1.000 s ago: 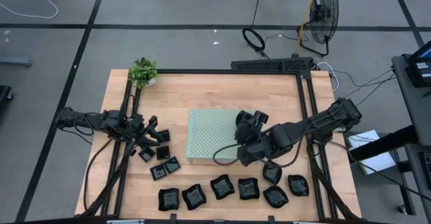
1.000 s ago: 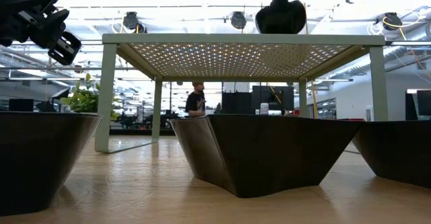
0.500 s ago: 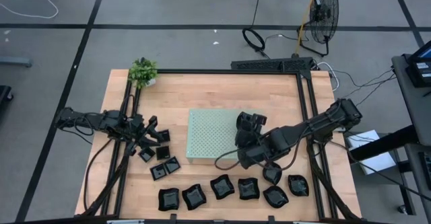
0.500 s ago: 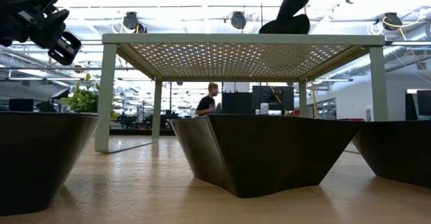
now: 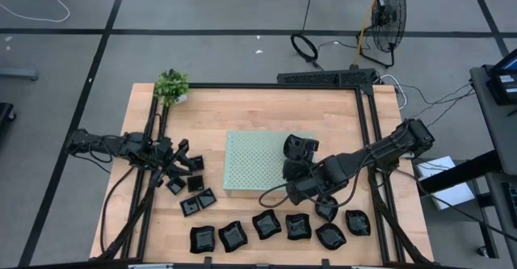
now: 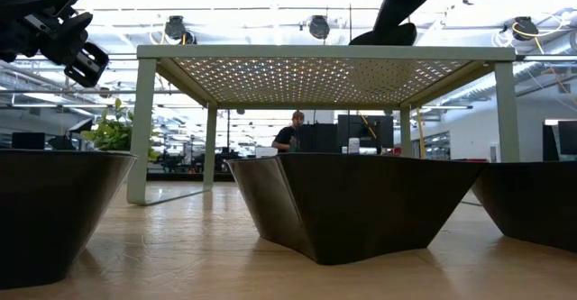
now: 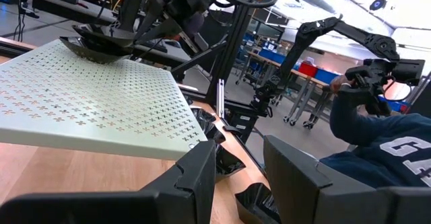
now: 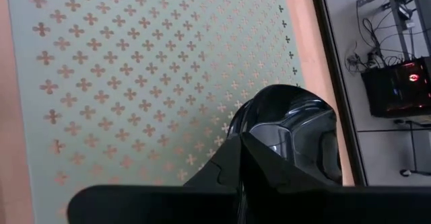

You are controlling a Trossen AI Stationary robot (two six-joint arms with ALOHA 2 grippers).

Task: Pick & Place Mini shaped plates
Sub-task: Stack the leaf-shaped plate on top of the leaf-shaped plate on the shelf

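Nearest, along the bottom of the high view: a row of black mini plates (image 5: 266, 224) waiting on the desk (image 5: 242, 111). More small ones at middle left, right under the left gripper (image 5: 179, 157). Fingers (image 7: 195, 177) there partly open, with nothing between them.

A bit farther, in the middle: the green board (image 5: 250, 164) on legs. At its right edge, the right gripper (image 8: 244, 138), closed tight on the rim of one shiny plate (image 8: 289, 126). Plate low on the board top, touching or just above; hard to say which.

Could go wrong: sitting so close to the board's edge, might tip and drop onto the plates below if let go here. Might also skid on the smooth top if pushed sideways.

Only in the right wrist view: the pinch on the rim. Only in the low view: the open space under the board. In the left wrist view: the plate seen from the side, upper left.

Farthest back, in the low view's middle: a person (image 6: 293, 131) in the room.
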